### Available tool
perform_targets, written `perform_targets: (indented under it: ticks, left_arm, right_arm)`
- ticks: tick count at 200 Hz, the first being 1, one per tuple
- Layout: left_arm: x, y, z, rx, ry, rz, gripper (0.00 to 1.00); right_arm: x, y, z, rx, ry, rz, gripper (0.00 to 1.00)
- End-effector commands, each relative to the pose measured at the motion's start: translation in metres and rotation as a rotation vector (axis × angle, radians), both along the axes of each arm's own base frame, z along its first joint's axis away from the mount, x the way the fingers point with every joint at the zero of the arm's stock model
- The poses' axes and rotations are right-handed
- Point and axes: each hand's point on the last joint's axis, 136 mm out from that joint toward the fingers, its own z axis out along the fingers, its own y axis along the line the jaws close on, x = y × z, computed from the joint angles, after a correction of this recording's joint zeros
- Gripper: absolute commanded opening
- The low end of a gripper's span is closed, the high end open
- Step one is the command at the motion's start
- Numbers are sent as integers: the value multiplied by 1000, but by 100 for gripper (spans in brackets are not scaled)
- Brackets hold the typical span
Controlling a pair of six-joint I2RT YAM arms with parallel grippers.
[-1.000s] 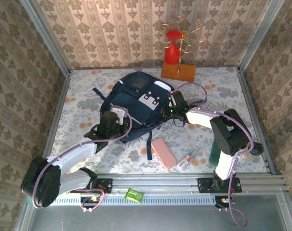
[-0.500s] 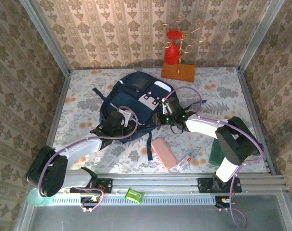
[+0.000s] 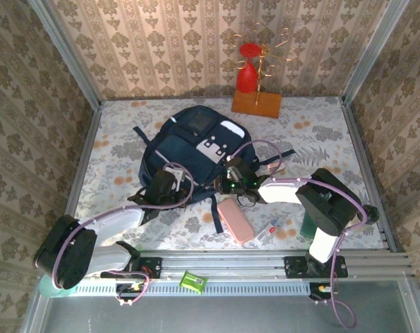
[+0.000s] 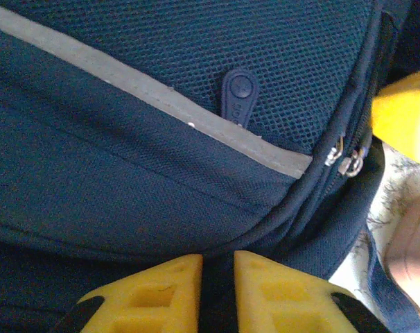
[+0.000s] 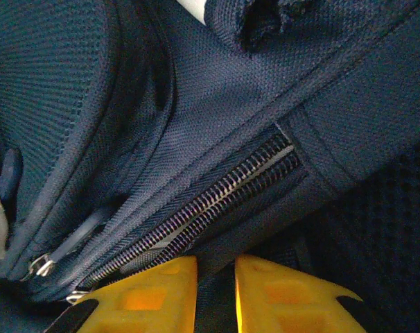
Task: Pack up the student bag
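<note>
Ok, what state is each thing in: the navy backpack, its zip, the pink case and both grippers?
Dark navy fabric backpack: lying flat, front patch up.
Backpack's zip: teeth parted open where the right wrist sees it.
Pink oblong case: closed, flat on the table.
Left gripper: fingers almost together at the backpack's fabric, grip unclear.
Right gripper: fingers almost together beside the zip, grip unclear.
</note>
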Motion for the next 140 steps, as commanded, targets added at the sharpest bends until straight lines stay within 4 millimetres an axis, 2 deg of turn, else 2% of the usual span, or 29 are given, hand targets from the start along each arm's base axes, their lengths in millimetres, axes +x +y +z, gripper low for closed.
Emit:
perform_targets:
  ticks: [1, 26, 45, 67, 109, 140]
  left_arm:
    - [-12, 26, -21, 53, 78, 94, 23]
    - [-7, 27, -9, 33, 29, 103, 23]
    - [-6, 29, -12, 48, 35, 100, 23]
    - [-6, 30, -17, 36, 50, 100, 22]
    - [-5, 26, -18, 26, 52, 85, 22]
    - [-4, 25, -16, 30, 47, 79, 22]
  right_arm:
    - [-44, 26, -32, 61, 155, 96, 23]
    - [-45, 30, -18, 132, 112, 129, 26]
    - [-45, 30, -4, 140, 54, 178, 31]
    - [-48, 39, 11, 163, 28, 269, 38]
    - [-42, 37, 9, 71, 1, 301, 43]
    - [-42, 43, 13, 79, -3, 339, 44]
